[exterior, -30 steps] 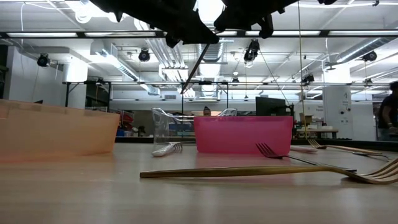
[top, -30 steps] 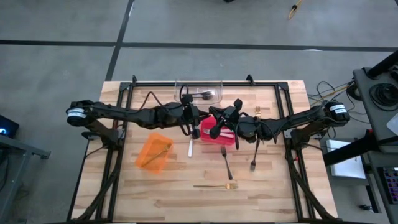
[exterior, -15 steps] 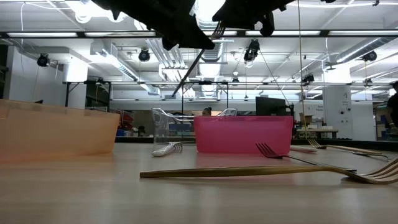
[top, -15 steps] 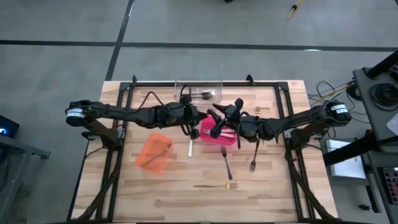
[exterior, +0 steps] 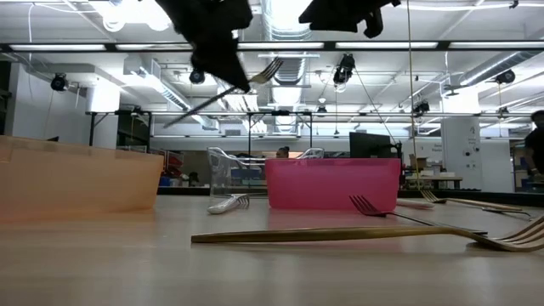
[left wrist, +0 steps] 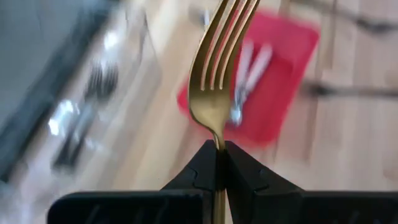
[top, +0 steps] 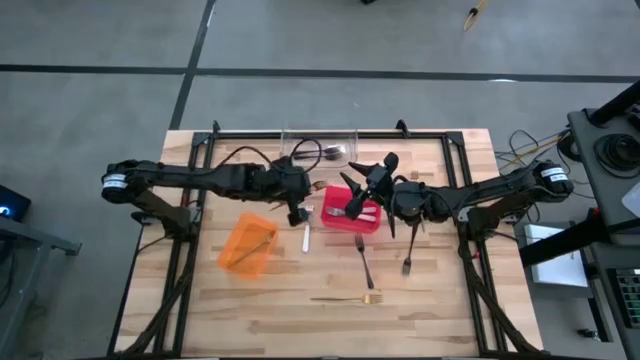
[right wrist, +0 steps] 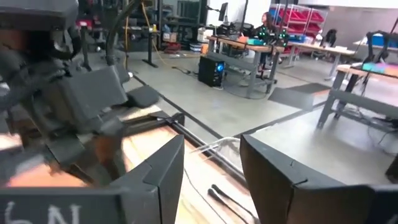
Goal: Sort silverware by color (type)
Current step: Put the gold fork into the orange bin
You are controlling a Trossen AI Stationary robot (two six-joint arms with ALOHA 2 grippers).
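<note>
The left gripper [left wrist: 217,163] has its jaws pinched tight on the handle of a gold fork [left wrist: 221,68], tines pointing away from the wrist, held in the air between the clear bin [top: 320,148] and the red bin [top: 350,212]. The right gripper [top: 366,186] hangs over the red bin's far edge with its jaws parted and nothing between them. Silver pieces lie in the red bin; dark ones sit in the clear bin. An orange bin [top: 247,245] stands on the bench [top: 430,300] nearer the front. On the bare bench lie a white utensil [top: 306,238], two dark forks [top: 364,260] — side by side, apart — and another gold fork [top: 347,298].
</note>
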